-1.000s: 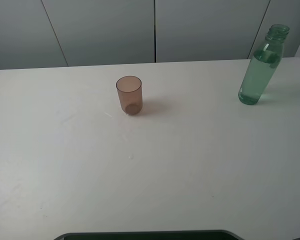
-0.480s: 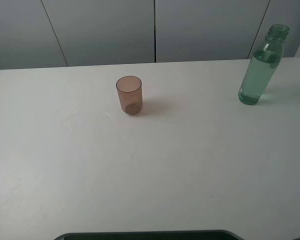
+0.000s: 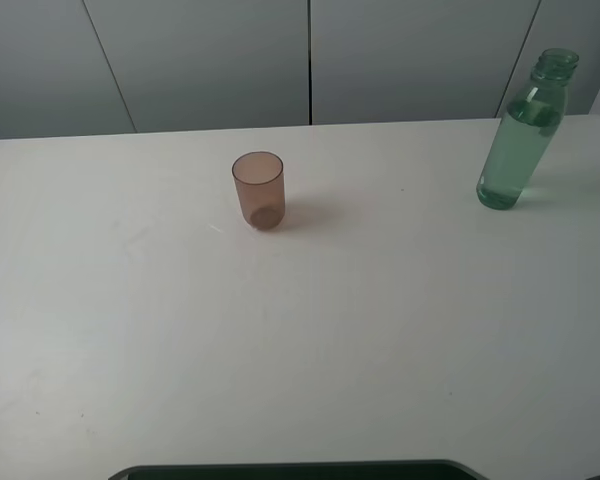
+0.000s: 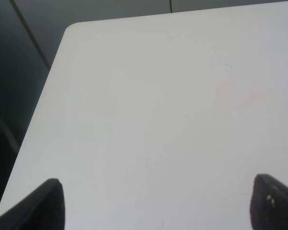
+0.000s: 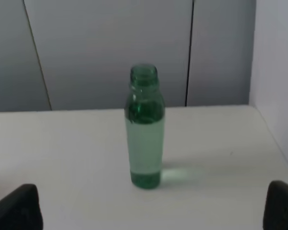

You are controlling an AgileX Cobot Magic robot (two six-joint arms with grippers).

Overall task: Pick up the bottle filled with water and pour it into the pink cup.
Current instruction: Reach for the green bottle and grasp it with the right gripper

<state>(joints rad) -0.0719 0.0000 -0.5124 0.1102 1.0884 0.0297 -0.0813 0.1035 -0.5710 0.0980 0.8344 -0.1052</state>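
Note:
A tall translucent green bottle [image 3: 520,135] with water and no cap stands upright at the far right of the white table [image 3: 300,340]. The right wrist view shows the bottle [image 5: 145,129] straight ahead, well beyond my right gripper [image 5: 153,211], which is open and empty, its two dark fingertips [image 5: 19,206] far apart. A small brownish-pink cup [image 3: 258,190] stands upright left of the table's middle, empty. My left gripper [image 4: 156,206] is open and empty over the bare table near its far left corner. Neither gripper shows in the exterior high view.
Grey panelled walls [image 3: 310,60] rise right behind the table's far edge. The table's left edge and rounded corner [image 4: 69,31] show in the left wrist view. A dark edge [image 3: 290,470] lies at the table's near side.

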